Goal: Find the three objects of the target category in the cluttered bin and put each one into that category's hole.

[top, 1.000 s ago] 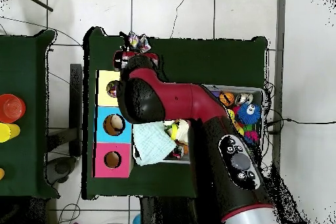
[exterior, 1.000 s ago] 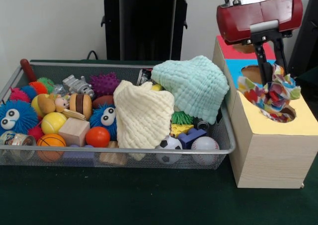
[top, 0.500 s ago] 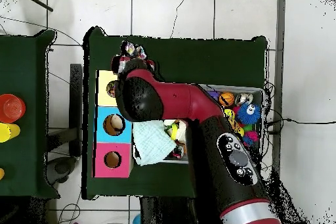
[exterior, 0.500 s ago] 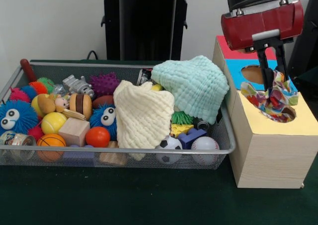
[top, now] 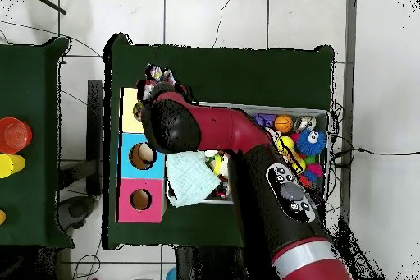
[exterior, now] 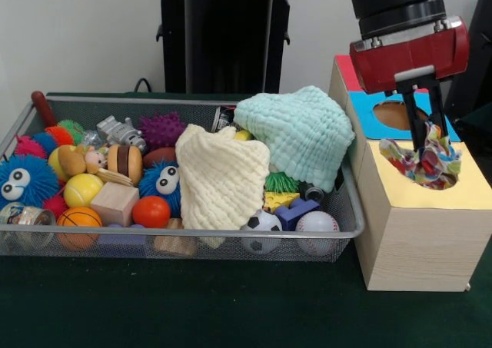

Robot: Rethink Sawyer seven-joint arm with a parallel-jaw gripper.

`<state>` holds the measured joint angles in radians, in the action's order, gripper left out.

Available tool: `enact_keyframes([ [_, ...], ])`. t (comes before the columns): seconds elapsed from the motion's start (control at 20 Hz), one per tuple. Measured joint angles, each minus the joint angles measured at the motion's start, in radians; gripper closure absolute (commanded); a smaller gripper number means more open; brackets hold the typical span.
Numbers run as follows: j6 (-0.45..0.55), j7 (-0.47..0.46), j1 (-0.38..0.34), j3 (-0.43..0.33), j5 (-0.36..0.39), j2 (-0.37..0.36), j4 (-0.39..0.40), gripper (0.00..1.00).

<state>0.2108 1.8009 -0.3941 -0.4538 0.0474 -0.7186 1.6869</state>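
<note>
Right now fingers (exterior: 429,130) pinch patterned cloth (exterior: 424,162) over yellow hole; mint cloth (exterior: 300,133) drapes bin (exterior: 192,244) edge beside.

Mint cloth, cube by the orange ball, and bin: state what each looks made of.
Mint cloth: soft waffle-weave fabric, matte, puckered texture. Cube: probably unfinished wood, pale tan, flat faces. Bin: metal wire mesh, silvery, see-through walls with a smooth rim.

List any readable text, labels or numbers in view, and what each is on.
None can be read. The sorting box and the wire bin carry no lettering. The small dark package at the bin's back may have print, too small to read.
</note>
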Motion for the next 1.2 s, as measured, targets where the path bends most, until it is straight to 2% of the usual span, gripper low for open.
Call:
enact_keyframes([
  [0.3,0.0,0.0,0.0,-0.021,0.0,0.025,0.014,1.0],
  [1.2,0.0,0.0,0.009,-0.021,-0.025,0.1,0.025,1.0],
])
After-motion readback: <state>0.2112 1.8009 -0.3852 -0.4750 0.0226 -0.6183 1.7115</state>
